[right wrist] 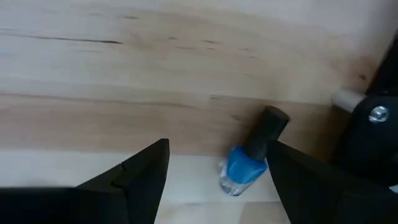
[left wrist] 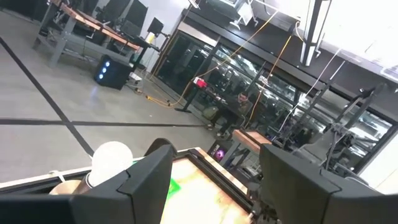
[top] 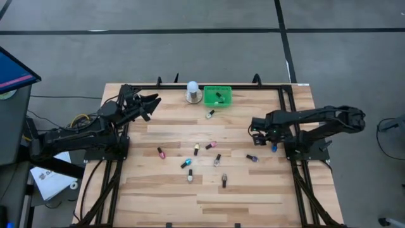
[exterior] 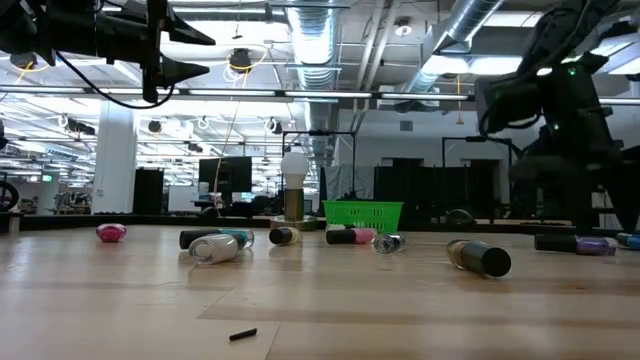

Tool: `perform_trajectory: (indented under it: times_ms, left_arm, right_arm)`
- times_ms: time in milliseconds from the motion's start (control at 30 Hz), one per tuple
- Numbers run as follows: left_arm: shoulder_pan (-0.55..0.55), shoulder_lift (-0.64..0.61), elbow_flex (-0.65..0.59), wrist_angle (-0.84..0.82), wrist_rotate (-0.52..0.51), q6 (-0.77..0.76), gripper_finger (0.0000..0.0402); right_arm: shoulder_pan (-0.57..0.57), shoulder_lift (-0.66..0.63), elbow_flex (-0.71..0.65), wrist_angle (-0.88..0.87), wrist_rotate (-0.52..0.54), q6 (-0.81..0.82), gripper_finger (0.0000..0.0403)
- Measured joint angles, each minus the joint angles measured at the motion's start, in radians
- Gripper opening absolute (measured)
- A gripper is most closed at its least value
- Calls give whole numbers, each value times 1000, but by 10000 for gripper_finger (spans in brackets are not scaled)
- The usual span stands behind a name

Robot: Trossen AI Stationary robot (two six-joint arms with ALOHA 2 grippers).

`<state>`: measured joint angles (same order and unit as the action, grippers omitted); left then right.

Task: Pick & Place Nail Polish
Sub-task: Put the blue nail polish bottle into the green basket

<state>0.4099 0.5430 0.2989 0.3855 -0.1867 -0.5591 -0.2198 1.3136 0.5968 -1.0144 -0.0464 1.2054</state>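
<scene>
Several nail polish bottles lie on their sides across the middle of the wooden table [top: 253,190], among them a pink one [top: 161,152] and a purple one [top: 252,158]. A blue bottle with a dark cap [right wrist: 249,165] [top: 274,148] lies near the right arm's base. My right gripper [right wrist: 217,180] points down over it, open, with a finger on either side and touching nothing. The green tray [top: 218,96] at the far edge holds at least one bottle. My left gripper [left wrist: 217,186] hangs open, raised above the far left part of the table [top: 152,101].
A white dome-topped object on a round base [top: 192,92] stands just left of the green tray. One bottle [top: 211,114] lies close in front of the tray. Black frame rails run along the table's far, left and right edges. The near strip of the table is bare wood.
</scene>
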Motion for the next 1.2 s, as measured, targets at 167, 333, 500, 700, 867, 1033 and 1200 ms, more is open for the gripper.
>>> perform_trajectory:
  times_ms: [167,333,500,700,867,1033,1200]
  left_arm:
    - [0,0,0,0,0,0,239]
    - [0,0,0,0,0,0,239]
    - [0,0,0,0,0,0,239]
    - [0,0,0,0,1,0,239]
    - [0,0,0,-2,1,2,239]
    - [0,0,0,-2,1,29,239]
    - [0,0,0,-3,1,30,239]
  right_arm:
    - [25,52,-29,8,-1,6,261]
    - [31,64,-43,31,-6,16,259]
    - [26,62,-65,56,-12,23,233]
    - [-6,61,-73,91,-28,-22,186]
    - [-25,63,-74,107,-32,-64,140]
    - [-8,64,-73,124,-27,-85,66]
    - [12,57,-70,121,-13,-104,49]
